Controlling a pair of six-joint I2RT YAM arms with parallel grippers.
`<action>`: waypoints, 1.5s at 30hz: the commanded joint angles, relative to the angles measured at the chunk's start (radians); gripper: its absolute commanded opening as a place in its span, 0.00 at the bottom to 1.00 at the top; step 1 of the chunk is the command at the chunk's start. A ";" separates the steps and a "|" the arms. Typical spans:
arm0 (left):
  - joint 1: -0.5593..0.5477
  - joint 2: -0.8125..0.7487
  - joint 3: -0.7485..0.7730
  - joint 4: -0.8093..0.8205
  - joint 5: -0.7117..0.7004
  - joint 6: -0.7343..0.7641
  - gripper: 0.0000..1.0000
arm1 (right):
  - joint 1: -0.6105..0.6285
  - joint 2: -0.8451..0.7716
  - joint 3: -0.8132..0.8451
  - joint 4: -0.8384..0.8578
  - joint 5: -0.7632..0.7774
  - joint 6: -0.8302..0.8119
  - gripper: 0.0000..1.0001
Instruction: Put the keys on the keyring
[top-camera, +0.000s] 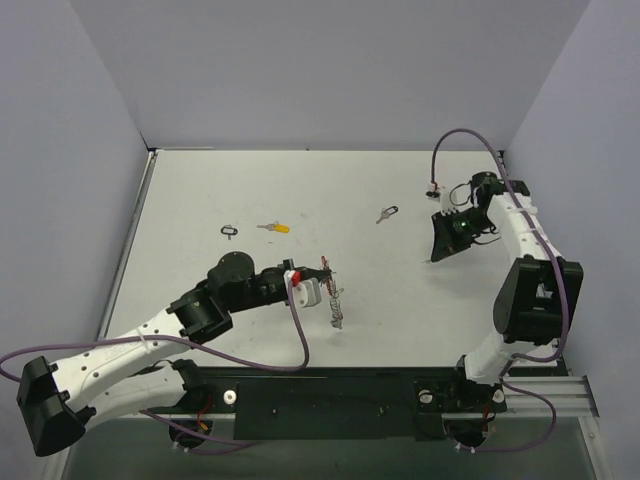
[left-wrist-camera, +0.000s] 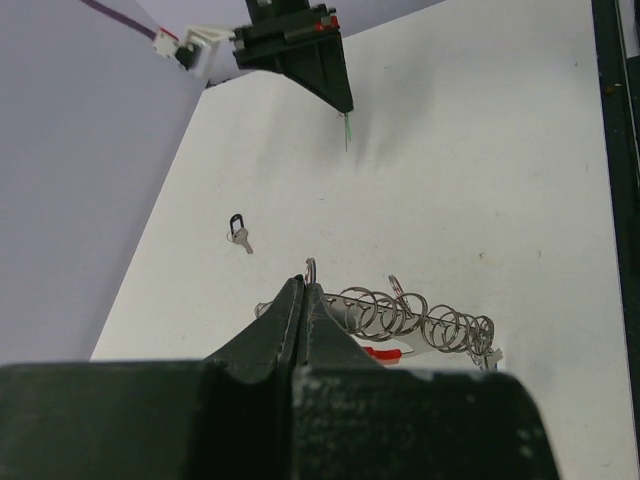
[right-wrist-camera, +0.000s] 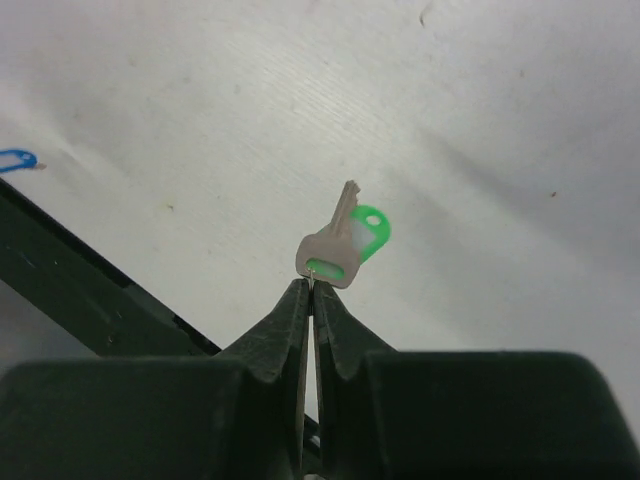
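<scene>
The keyring (left-wrist-camera: 420, 320), a long silver coil with a red plastic piece (left-wrist-camera: 385, 352), lies just past my left gripper (left-wrist-camera: 303, 290). That gripper is shut on the coil's end loop, which pokes out above the fingertips. From above, the keyring (top-camera: 336, 308) sits at the table's near middle by the left gripper (top-camera: 323, 274). My right gripper (right-wrist-camera: 311, 290) is shut on the head of a green key (right-wrist-camera: 345, 248) and holds it above the table at the right (top-camera: 437, 256). A yellow key (top-camera: 276, 228) and a black-headed key (top-camera: 387, 214) lie flat further back.
A small black loop (top-camera: 230, 230) lies left of the yellow key. A blue key (right-wrist-camera: 15, 160) shows at the left edge of the right wrist view. The black base rail (top-camera: 330, 405) runs along the near edge. Walls close in the back and both sides.
</scene>
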 joint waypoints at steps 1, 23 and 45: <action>0.049 -0.051 -0.007 0.137 0.050 -0.073 0.00 | 0.020 -0.124 0.188 -0.262 -0.113 -0.268 0.00; 0.295 -0.032 -0.154 0.767 0.494 -0.371 0.00 | 0.462 -0.551 0.276 -0.112 -0.171 -0.649 0.00; 0.098 -0.095 -0.228 0.533 0.219 0.047 0.00 | 0.873 -0.821 -0.186 0.444 0.007 -0.562 0.00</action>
